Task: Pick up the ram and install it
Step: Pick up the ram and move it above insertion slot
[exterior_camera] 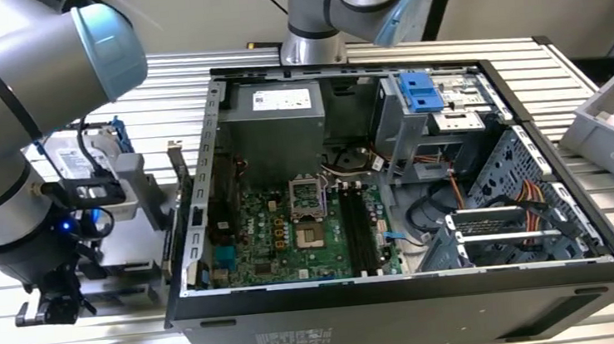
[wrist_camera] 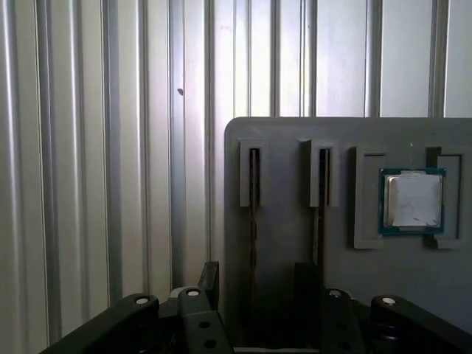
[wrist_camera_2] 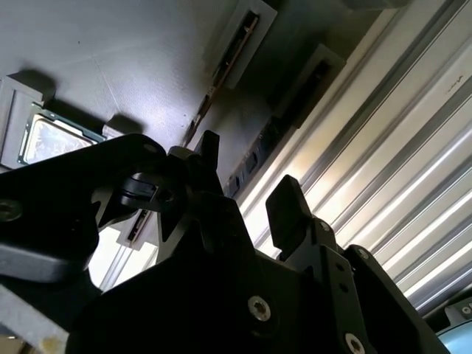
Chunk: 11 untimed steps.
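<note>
Holds the gripper (wrist_camera: 257, 284) with fingers (wrist_camera: 209, 279) spread apart astride the ram (wrist_camera: 253, 214), standing on edge in a slot of the grey holder (wrist_camera: 284, 140), apparently to leave both faces open to a pinch, near the processor (wrist_camera: 411, 200), clamping on nothing yet.

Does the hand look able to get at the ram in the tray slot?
Probably yes: the open hand is lined up over the ram standing on edge in the grey tray, with nothing between them.
</note>
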Each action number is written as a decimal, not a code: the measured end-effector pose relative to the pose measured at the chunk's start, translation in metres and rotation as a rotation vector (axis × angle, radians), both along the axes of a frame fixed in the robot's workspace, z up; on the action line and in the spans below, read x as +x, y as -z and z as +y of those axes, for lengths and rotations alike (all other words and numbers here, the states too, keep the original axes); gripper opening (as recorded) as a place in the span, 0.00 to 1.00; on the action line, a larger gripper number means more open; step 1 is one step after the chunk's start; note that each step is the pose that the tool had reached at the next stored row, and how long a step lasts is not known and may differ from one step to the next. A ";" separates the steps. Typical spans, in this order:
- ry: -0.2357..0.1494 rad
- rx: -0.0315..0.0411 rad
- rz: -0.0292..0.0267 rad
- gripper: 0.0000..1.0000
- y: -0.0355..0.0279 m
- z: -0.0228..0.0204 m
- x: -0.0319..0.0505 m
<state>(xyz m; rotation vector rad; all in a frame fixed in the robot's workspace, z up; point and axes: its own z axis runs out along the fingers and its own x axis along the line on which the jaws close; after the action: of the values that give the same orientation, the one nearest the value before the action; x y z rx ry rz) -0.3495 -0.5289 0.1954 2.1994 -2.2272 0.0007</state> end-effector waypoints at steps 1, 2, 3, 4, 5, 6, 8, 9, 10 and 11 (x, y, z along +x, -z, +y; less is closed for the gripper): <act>0.000 -0.0005 0.0001 1.00 0.0005 0.0000 0.0000; 0.000 -0.0010 0.0000 1.00 0.0009 0.0000 0.0000; 0.000 -0.0013 0.0001 1.00 0.0013 0.0000 0.0000; 0.000 -0.0017 0.0000 1.00 0.0017 0.0000 0.0000; 0.000 -0.0021 0.0001 1.00 0.0019 0.0000 0.0000; 0.000 -0.0021 0.0000 1.00 0.0020 0.0000 0.0000; 0.000 -0.0022 0.0001 1.00 0.0020 0.0000 0.0000; 0.000 -0.0021 0.0000 1.00 0.0021 0.0000 0.0000; 0.000 -0.0021 0.0000 1.00 0.0021 0.0000 0.0000; 0.000 -0.0020 -0.0001 1.00 0.0022 0.0000 0.0000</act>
<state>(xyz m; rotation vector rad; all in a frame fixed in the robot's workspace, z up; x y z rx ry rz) -0.3495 -0.5289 0.1932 2.1984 -2.2263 0.0030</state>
